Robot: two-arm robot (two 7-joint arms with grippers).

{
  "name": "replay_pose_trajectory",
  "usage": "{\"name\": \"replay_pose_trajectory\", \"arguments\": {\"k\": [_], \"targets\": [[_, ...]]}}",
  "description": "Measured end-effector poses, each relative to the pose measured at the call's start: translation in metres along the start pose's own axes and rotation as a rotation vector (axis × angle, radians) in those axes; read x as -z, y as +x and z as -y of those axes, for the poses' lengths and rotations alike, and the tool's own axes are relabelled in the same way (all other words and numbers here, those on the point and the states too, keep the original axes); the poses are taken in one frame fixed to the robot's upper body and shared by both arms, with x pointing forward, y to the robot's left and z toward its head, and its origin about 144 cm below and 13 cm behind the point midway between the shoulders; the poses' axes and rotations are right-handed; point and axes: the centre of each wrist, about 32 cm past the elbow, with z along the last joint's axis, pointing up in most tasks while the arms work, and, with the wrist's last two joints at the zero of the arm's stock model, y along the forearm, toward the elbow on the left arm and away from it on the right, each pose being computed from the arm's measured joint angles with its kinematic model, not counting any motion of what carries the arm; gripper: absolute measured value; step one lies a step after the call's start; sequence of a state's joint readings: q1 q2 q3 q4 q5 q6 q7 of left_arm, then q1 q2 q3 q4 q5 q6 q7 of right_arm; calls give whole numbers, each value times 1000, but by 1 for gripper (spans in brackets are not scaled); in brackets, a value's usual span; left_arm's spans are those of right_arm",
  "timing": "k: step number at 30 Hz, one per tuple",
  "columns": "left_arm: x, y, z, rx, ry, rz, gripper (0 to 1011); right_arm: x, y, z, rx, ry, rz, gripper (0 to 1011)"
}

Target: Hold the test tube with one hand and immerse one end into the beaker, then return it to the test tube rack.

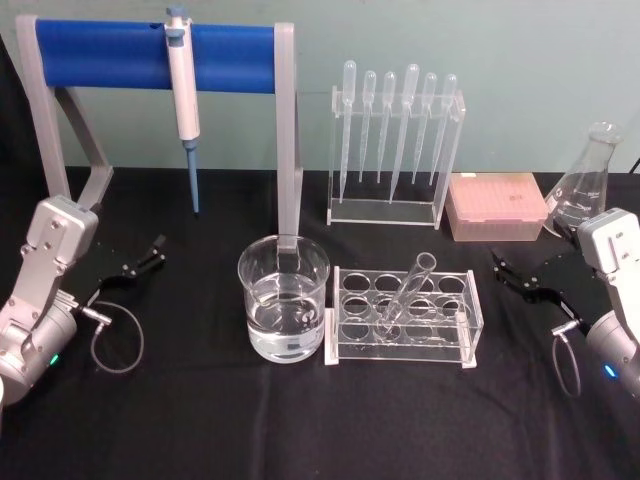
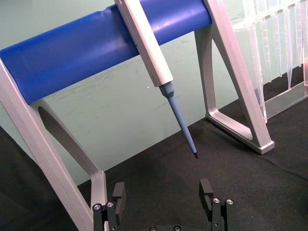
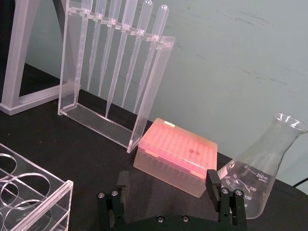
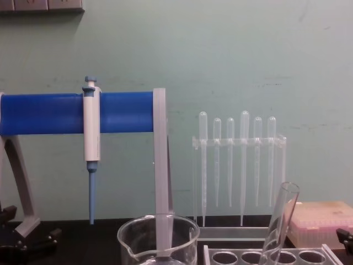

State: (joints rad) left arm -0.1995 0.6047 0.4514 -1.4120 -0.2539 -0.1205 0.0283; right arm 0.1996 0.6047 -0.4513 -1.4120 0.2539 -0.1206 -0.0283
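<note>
The test tube (image 1: 405, 293) leans tilted in a clear rack (image 1: 462, 340) at the table's middle; its rim also rises in the chest view (image 4: 281, 221). Just left of the rack stands the beaker (image 1: 283, 298), partly filled with clear liquid, and its spouted rim (image 4: 158, 234) shows from the chest. My left gripper (image 1: 153, 253) rests open at the far left, well away from the beaker, with nothing between its fingers (image 2: 118, 196). My right gripper (image 1: 503, 271) is open at the far right, apart from the rack, its fingers (image 3: 213, 183) empty.
A stand with a blue bar (image 1: 150, 55) holds a hanging pipettor (image 1: 183, 110) behind the beaker. A clear holder of plastic pipettes (image 1: 395, 140), a pink tip box (image 1: 495, 207) and a conical flask (image 1: 585, 180) line the back right.
</note>
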Motion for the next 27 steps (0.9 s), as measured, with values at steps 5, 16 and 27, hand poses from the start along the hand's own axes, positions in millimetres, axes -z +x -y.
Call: {"name": "replay_pose_trajectory", "arguments": {"k": [5, 16, 27], "targets": [[0, 0, 0, 0, 0, 0, 1000, 0, 0, 0, 0, 0, 0, 1003], [0, 0, 0, 0, 0, 0, 1000, 0, 0, 0, 0, 0, 0, 1003], [0, 0, 0, 0, 0, 0, 1000, 0, 0, 0, 0, 0, 0, 1003]]}}
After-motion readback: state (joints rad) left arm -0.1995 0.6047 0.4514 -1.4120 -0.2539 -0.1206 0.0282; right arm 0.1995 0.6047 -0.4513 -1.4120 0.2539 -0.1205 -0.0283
